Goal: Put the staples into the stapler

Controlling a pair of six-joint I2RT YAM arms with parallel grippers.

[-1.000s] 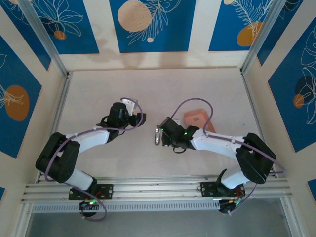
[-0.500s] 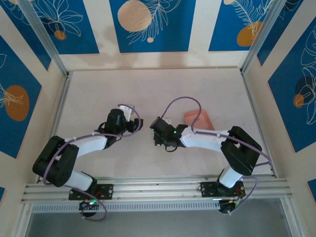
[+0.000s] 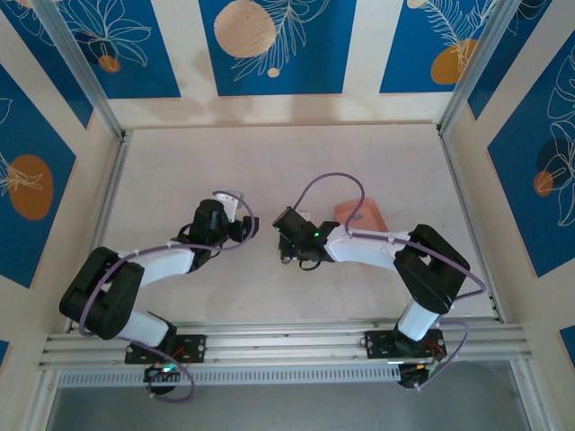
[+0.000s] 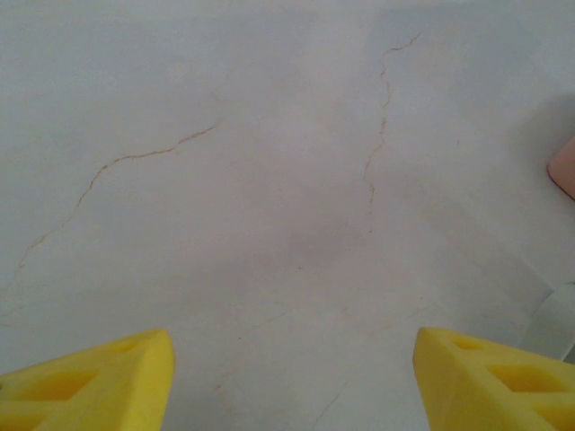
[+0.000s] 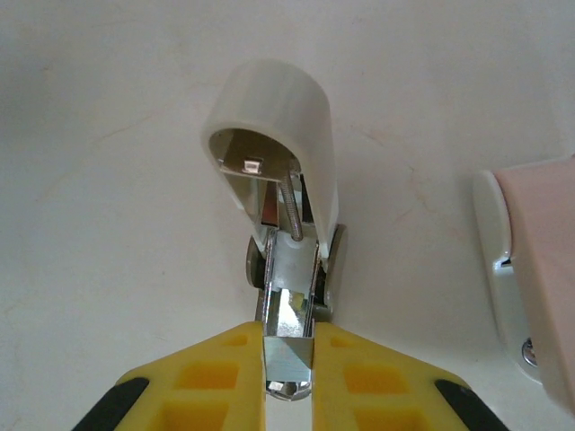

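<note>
Right gripper (image 5: pixel 289 364) clamped on a strip of staples over the opened stapler (image 5: pixel 305 171); left gripper (image 4: pixel 292 348) spread wide over the table (image 4: pixel 269 162).

In the right wrist view the yellow fingers (image 5: pixel 216 373) pinched a strip of staples from both sides, over the stapler's metal channel; its white cap was tilted up, away from the channel, with a thin spring rod showing between them. The stapler pointed away from the camera over the pale tabletop; a pink-and-white object sat just beside it at the right edge, and whether that was the staples pack could not be told. In the top view the two grippers faced each other near the table's middle, apart; the salmon-pink tray (image 3: pixel 358 215) lay just behind the right arm. The left fingers held nothing.
</note>
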